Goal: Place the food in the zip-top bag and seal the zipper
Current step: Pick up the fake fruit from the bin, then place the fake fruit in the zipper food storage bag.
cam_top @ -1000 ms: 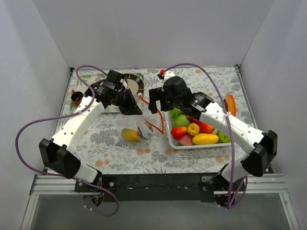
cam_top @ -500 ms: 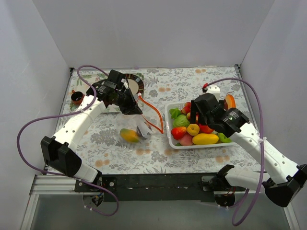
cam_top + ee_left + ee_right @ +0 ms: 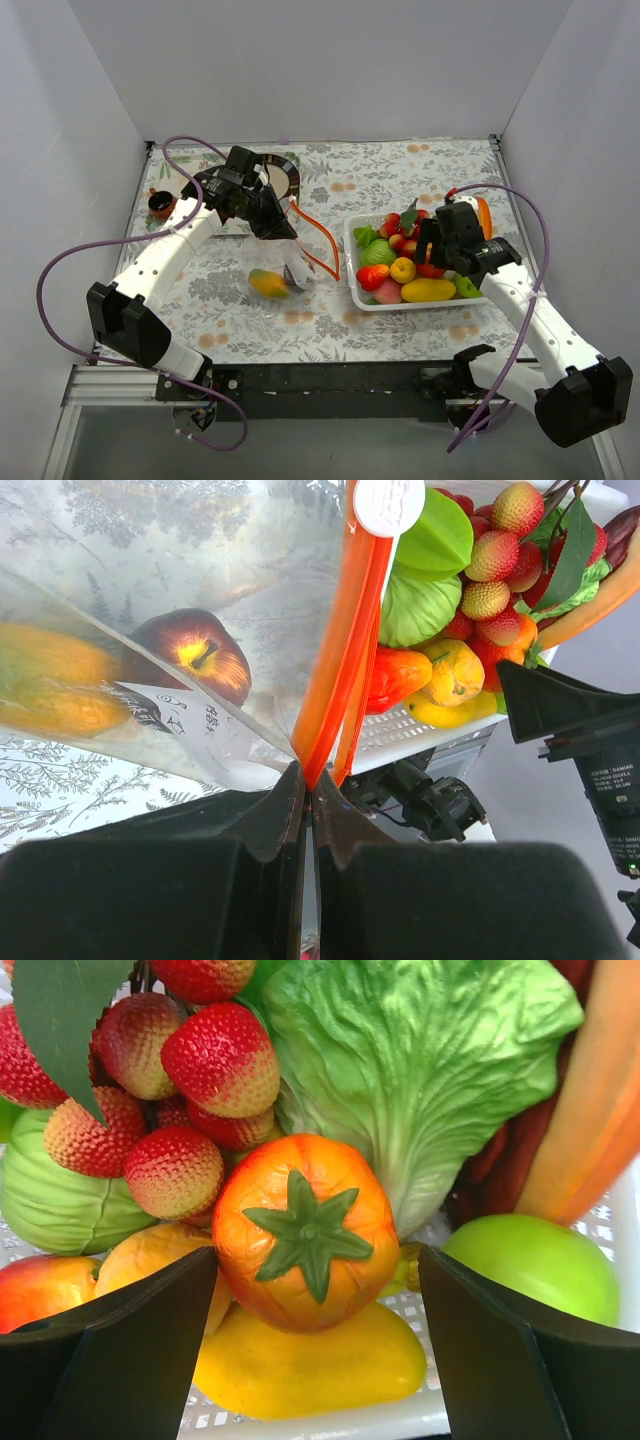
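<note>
Left wrist view: left gripper (image 3: 306, 780) clenched on the zipper (image 3: 342, 650), holding up the zip-top bag (image 3: 200, 570); apple (image 3: 195, 650) already inside. Right wrist view: right gripper (image 3: 315, 1255) spread wide, straddling an orange persimmon (image 3: 300, 1225) in the basket (image 3: 628, 1240). Risk: the glossy round fruit may squirt out as the jaws close, and the lychees (image 3: 220, 1055) alongside may snag.

1 bag (image 3: 230, 550) (w/ 2 fruits (image 3: 195, 652)) — 1 basket (image 3: 415, 306).
</note>
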